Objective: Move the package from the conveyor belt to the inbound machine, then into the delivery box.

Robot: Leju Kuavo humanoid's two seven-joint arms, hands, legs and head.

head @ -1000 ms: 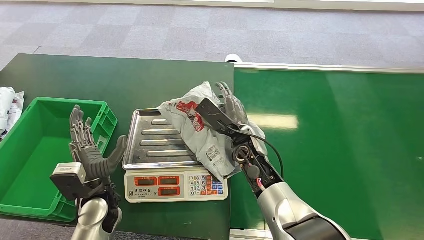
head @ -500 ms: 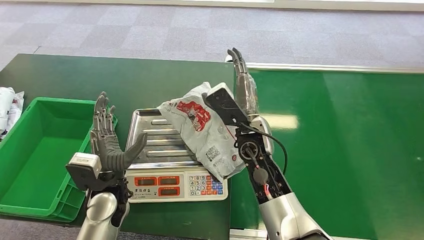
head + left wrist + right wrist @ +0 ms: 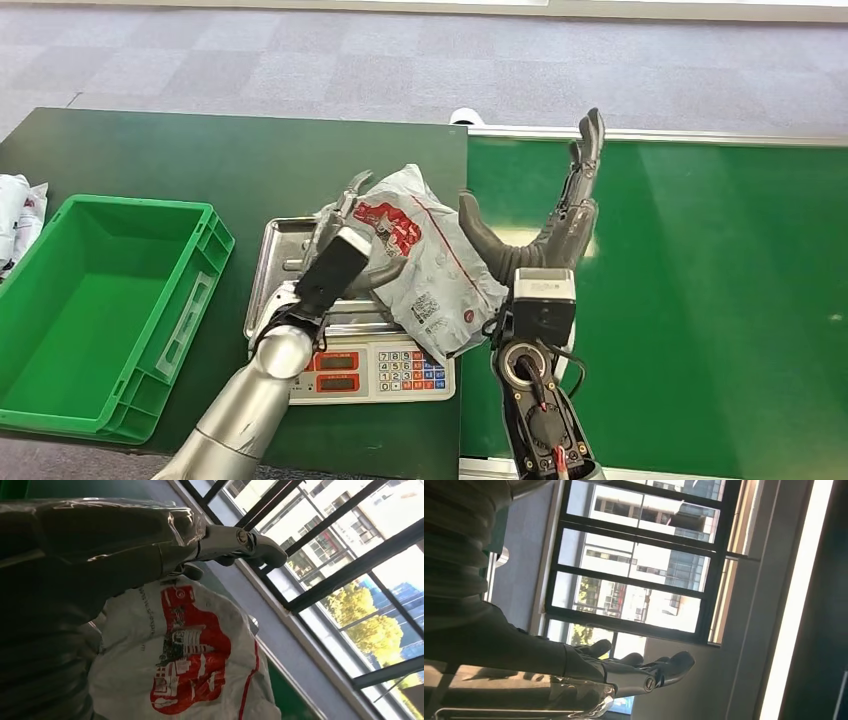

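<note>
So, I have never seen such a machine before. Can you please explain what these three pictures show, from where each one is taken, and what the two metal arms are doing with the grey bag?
This is a humanoid robot with two silver arms, each ending in a many-fingered hand. The wide picture comes from a camera high on its body, looking down. The other two come from cameras at its wrists, so they look tilted and show windows behind the fingers.

In front of the robot a grey package with a red print lies on the metal tray of a weighing scale. To the left stands a green box. To the right runs a bright green conveyor belt.

The left hand is at the package, fingers on or very near it; a firm grip cannot be confirmed. The left wrist picture shows the same package close up. The right hand is raised over the belt, fingers apart, holding nothing.
</note>
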